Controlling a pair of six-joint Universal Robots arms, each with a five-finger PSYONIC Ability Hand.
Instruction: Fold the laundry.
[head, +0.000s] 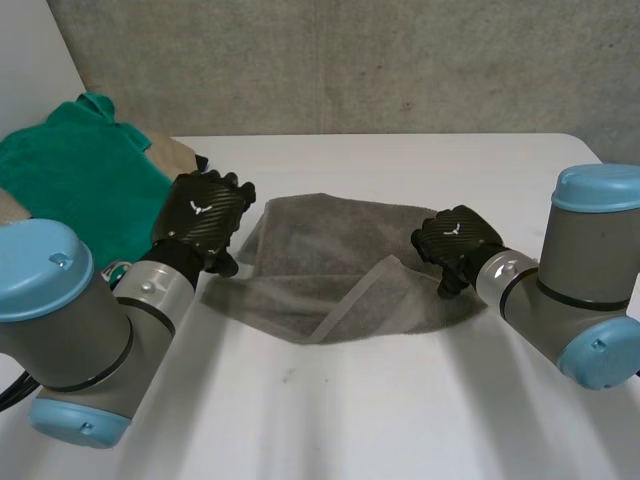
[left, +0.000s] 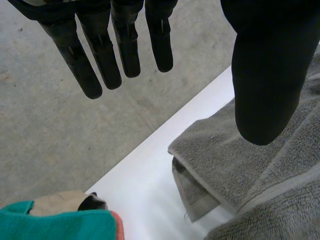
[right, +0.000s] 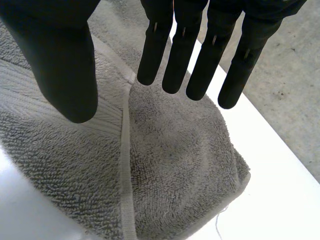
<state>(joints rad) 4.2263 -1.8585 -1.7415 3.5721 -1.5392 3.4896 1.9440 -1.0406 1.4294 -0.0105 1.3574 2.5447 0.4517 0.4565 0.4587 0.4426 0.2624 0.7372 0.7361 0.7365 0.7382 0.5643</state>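
Note:
A grey towel (head: 330, 265) lies crumpled and partly folded in the middle of the white table (head: 400, 410), one hemmed corner turned over toward the front. My left hand (head: 205, 215) hovers at the towel's left edge, open, fingers (left: 100, 55) straight and holding nothing; the towel (left: 225, 165) lies below its thumb. My right hand (head: 455, 243) is at the towel's right edge. It is open too, with straight fingers (right: 200, 50) just above the towel's rounded corner (right: 175, 160) and nothing between them and the thumb.
A pile of green cloth (head: 70, 175) with a beige piece (head: 175, 150) sits at the back left, close behind my left hand; the green cloth (left: 55, 225) also lies beyond the towel's corner. A concrete floor shows beyond the table's far edge.

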